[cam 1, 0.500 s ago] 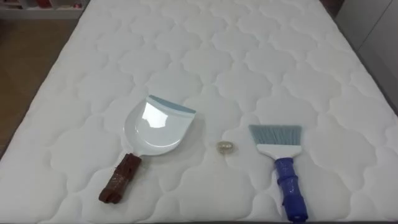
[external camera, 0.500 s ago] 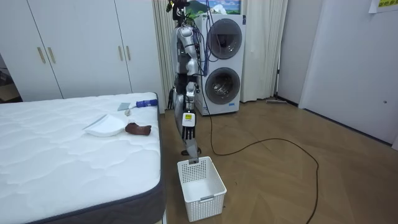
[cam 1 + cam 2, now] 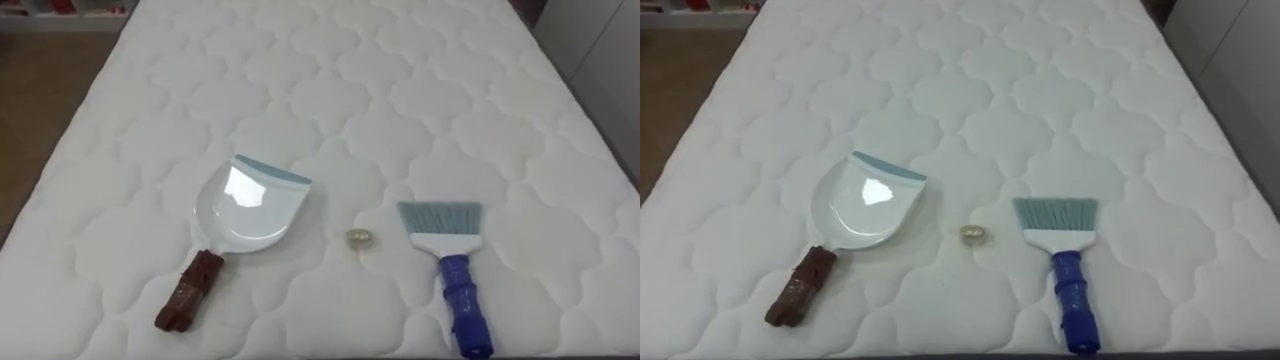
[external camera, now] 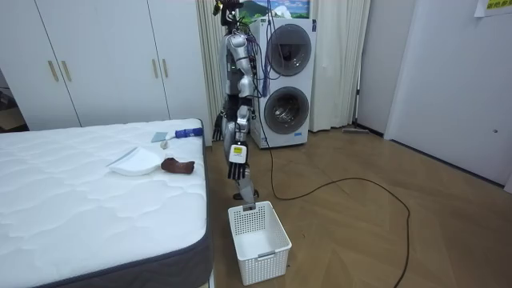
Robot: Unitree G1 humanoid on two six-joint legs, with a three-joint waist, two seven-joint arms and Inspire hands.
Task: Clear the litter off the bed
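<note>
The robot stood upright at the edge of the bed [image 3: 400, 90], facing it, with the stacked washing machines [image 4: 286, 80] close behind it and white wardrobe doors [image 4: 104, 56] along the wall past the bed. Its left hand [image 4: 234, 164] hung at its side, off the mattress, the fingers loose and pointing down with nothing in them. Its right hand [image 4: 217, 126] showed partly past its body, near the bed's corner, and I could not tell how its fingers stood. On the quilted white mattress lay three things in a row near the robot's side. The white dustpan [image 3: 245, 205] lay flat to the left, its blue-edged mouth turned away from the robot and its brown handle [image 3: 188, 292] pointing back toward the robot. The brush [image 3: 445, 240] lay to the right, bristles away from the robot and blue handle [image 3: 465, 305] toward it. Between them, apart from both, sat a small pale scrap [image 3: 360, 238], a little nearer the brush. Neither hand touched any of them. A white slatted basket [image 4: 258, 232] stood on the wooden floor just beside the robot, off the bed's corner.
</note>
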